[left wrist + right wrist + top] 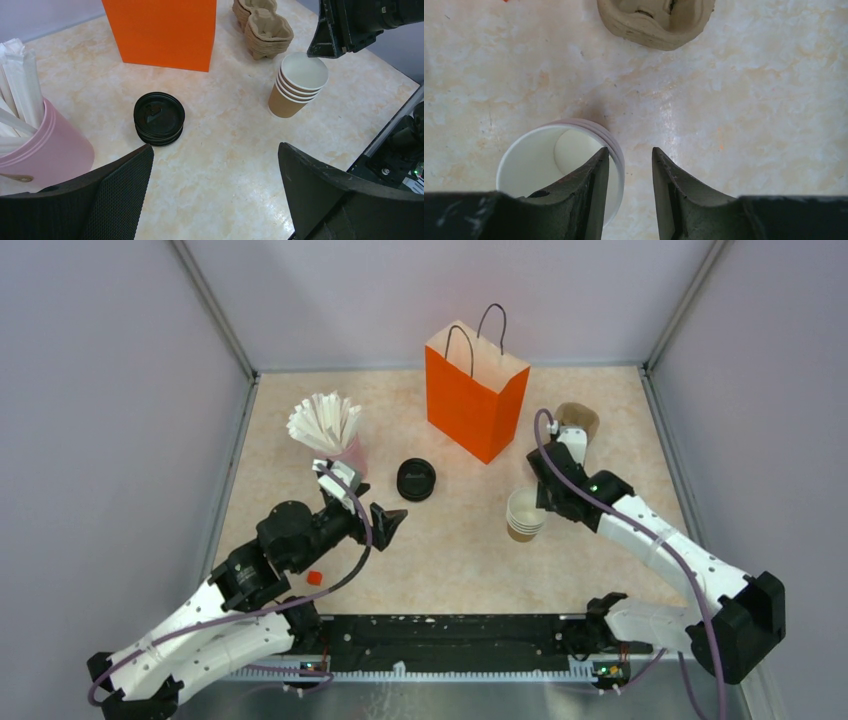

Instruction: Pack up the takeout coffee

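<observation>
Left gripper (388, 523) hovering released near black lid stack (159, 118). Lidded takeout coffee not showing anywhere. Right gripper (630, 165) straddling top rim of lidless cup stack (295, 85), one finger inside; cannot tell whether pinching. Paper cup likely handling light, crushable: rim wanting gentle pinch.
</observation>
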